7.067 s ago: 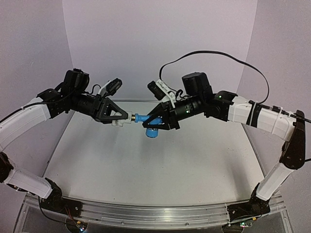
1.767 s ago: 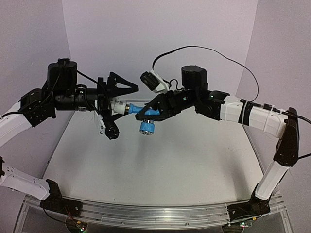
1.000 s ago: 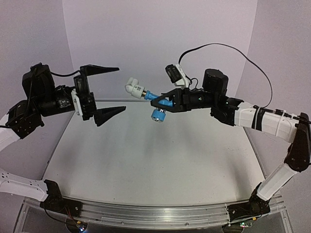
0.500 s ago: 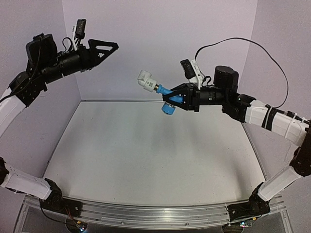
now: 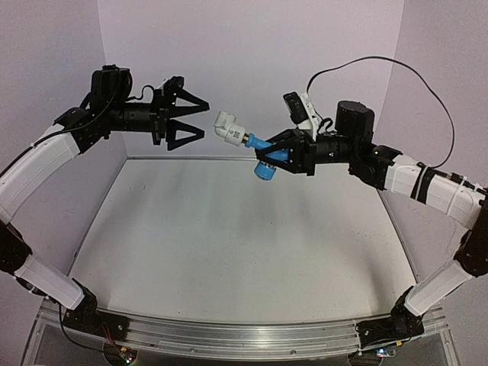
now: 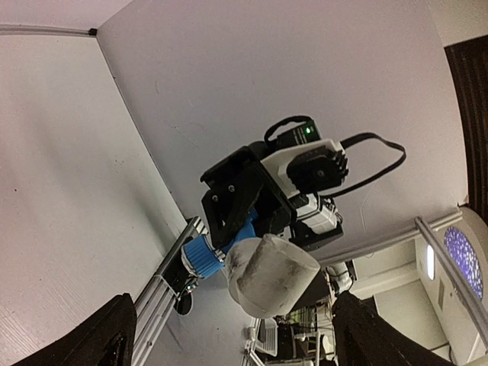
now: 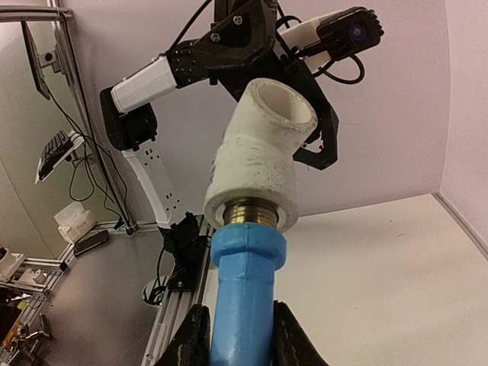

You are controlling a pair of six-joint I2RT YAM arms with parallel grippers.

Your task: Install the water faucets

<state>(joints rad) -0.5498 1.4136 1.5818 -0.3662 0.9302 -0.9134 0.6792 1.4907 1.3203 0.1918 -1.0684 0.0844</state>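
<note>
Left fingers (image 5: 183,136) apart, right fingers (image 5: 288,142) pinched

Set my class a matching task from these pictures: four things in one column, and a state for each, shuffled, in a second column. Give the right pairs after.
Column A
1. left gripper
2. right gripper
3. blue tap
4. white pipe fitting

Column B
a. clamped in mid-air
b. open, holding nothing
c. sits on the end of the tap, ungripped
d. shut on a blue part

Pairs: 1-b; 2-d; 3-a; 4-c
</note>
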